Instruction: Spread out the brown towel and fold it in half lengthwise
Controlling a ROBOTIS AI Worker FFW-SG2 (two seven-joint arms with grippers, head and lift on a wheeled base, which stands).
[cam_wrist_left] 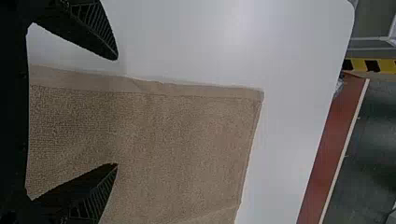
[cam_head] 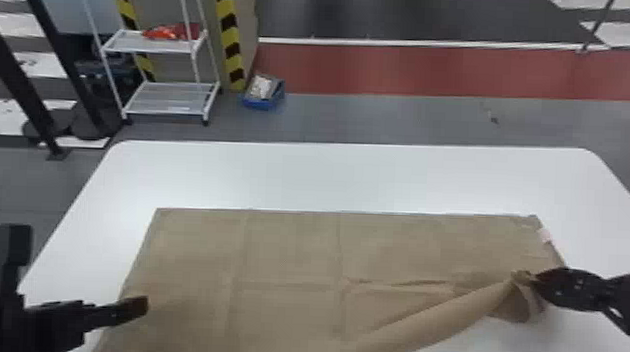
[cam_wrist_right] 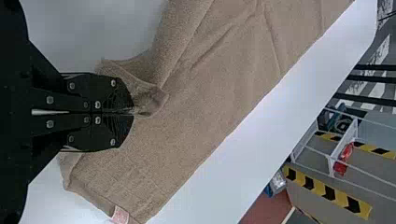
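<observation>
The towel (cam_head: 286, 257) lies on the table (cam_head: 329, 178), soft, light and floppy to fold. The right gripper (cam_wrist_right: 133, 112) is closed tight on a bunch, maybe the near corner. The left gripper (cam_wrist_left: 116, 111) is wide open, empty; it should pinch the near edge too

The white surface (cam_head: 329, 178) has round corners at the far side. The brown towel (cam_head: 286, 247) lies on it, mostly flat, with wrinkles and one corner bunched up.
</observation>
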